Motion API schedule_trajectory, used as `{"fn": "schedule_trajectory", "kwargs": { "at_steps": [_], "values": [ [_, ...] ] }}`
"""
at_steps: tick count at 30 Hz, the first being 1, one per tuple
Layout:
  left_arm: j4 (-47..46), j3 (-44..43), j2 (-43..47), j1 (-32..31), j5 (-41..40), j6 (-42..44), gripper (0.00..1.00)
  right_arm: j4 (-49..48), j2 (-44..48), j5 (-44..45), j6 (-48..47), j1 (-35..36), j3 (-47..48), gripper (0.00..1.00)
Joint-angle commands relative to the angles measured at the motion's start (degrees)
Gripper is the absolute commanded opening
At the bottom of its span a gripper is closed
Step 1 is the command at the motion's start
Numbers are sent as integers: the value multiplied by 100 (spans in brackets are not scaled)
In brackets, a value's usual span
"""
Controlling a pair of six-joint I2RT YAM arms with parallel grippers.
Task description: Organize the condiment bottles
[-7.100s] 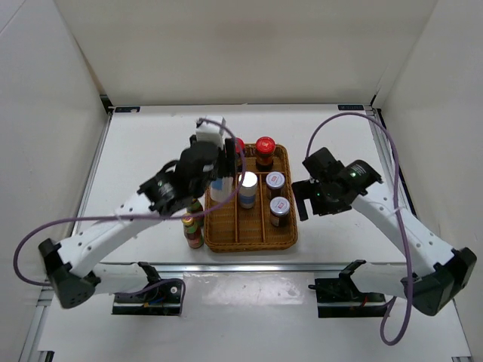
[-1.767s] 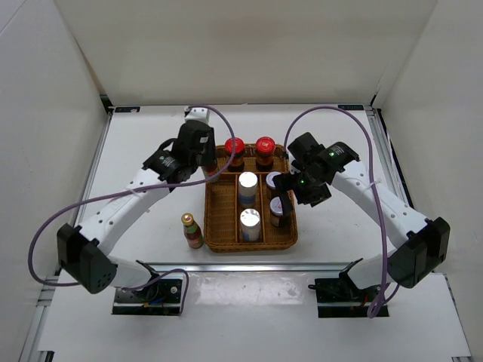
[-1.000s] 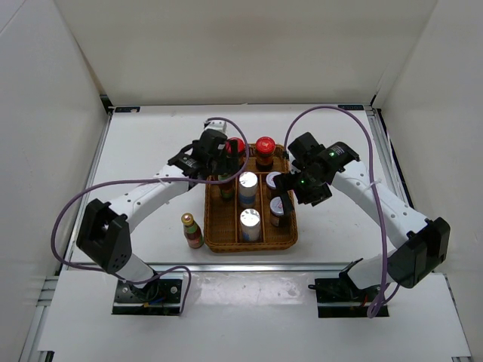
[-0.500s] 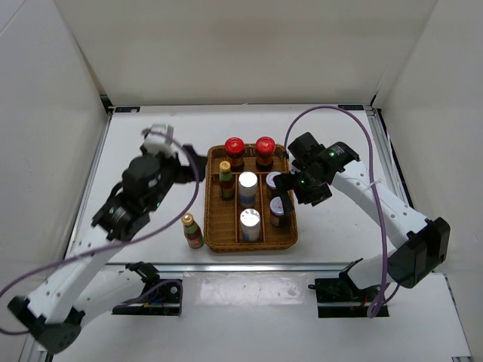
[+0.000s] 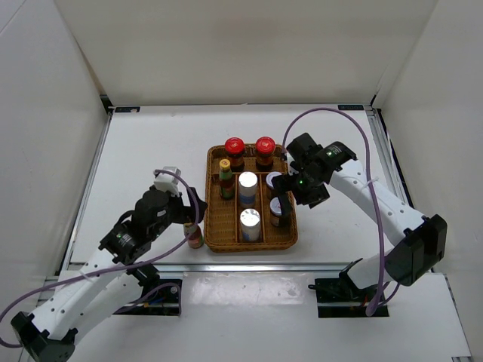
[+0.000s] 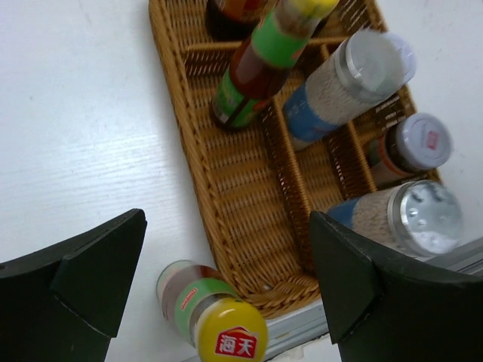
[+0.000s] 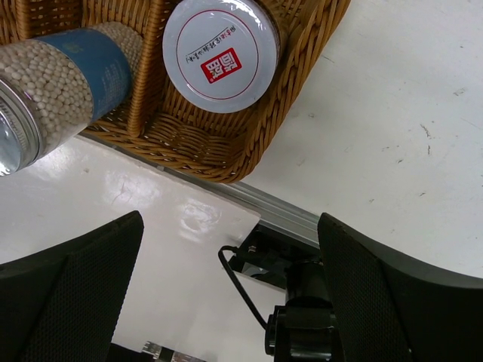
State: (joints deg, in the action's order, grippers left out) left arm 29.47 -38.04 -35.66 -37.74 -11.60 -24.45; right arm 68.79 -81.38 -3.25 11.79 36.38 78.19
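While it stands on the worktop [image 5: 151,151] just left of the wicker tray's [image 5: 209,205] near-left corner, the slim yellow-capped bottle [image 6: 215,328] is upright, long axis vertical, cap up. The left fingers [image 6: 83,286] hang spread wide above it, holding nothing. Seven other bottles [image 5: 247,181] stand upright in the tray. The right fingers [image 7: 68,286], also wide, hover over the near-right grey-capped bottle [image 7: 221,56].

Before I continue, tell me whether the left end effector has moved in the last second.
Yes. The left end effector drew back from over the tray toward the near edge, now beside the loose bottle.
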Motion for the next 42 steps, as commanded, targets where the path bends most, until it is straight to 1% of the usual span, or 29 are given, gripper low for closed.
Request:
{"fn": "schedule_trajectory", "kwargs": {
  "at_steps": [1,4,8,10,11,12,13,14,16,17,19,20,23,26,29,32,33,34,36,42],
  "values": [
    [41,384,-55,-23,122,-210,99,-59,0,-115,-28,-17,3,100],
    [41,604,-55,-23,253,-271,98,-59,0,-115,-28,-17,3,100],
    [41,667,-107,-23,325,-324,88,-59,-53,-115,-28,-17,3,100],
    [41,606,-108,-23,272,-263,74,-59,-53,-115,-28,-17,3,100],
    [41,440,-177,-23,176,-262,64,-59,-105,-167,-28,-17,3,100],
    [41,334,-256,-23,123,-193,40,-59,-106,-168,-28,-17,3,100],
    [41,80,-379,-23,53,-192,29,-59,-106,-168,-28,-17,3,100],
    [41,-70,-459,-23,-26,-140,11,-59,-106,-168,-28,-17,3,100],
    [41,-421,-634,-23,-27,-78,11,-59,-106,-168,-28,-17,3,100],
    [41,-806,-818,-23,-97,-8,11,-59,-106,-168,-28,-17,3,100],
    [41,-1230,-1012,-23,-150,97,11,-59,-106,-168,-28,-17,3,100],
    [41,-1650,-1205,-75,-237,159,11,-59,-106,-168,-28,-17,3,100],
    [-11,-2336,-1504,-146,-395,431,11,-59,-106,-168,-28,-17,3,100],
    [-82,-2611,-1847,-199,-396,616,11,-59,-106,-220,-28,-17,3,100],
    [-353,-2560,-2067,-252,-274,556,11,-59,-106,-220,-28,-17,3,100],
    [-652,-2279,-2252,-366,-273,406,11,-59,-106,-220,-28,-17,3,100],
    [-784,-2043,-2313,-444,-273,345,11,-59,-106,-220,-28,-17,-49,100],
    [-890,-1927,-2314,-497,-430,283,11,-7,-54,-142,-28,-17,-50,100],
    [-1109,-1690,-2392,-567,-492,283,11,-6,-53,-89,-28,-17,-50,100],
    [-1655,-1452,-2893,-735,-625,283,12,46,52,25,25,-17,-50,100]
  ]
}}
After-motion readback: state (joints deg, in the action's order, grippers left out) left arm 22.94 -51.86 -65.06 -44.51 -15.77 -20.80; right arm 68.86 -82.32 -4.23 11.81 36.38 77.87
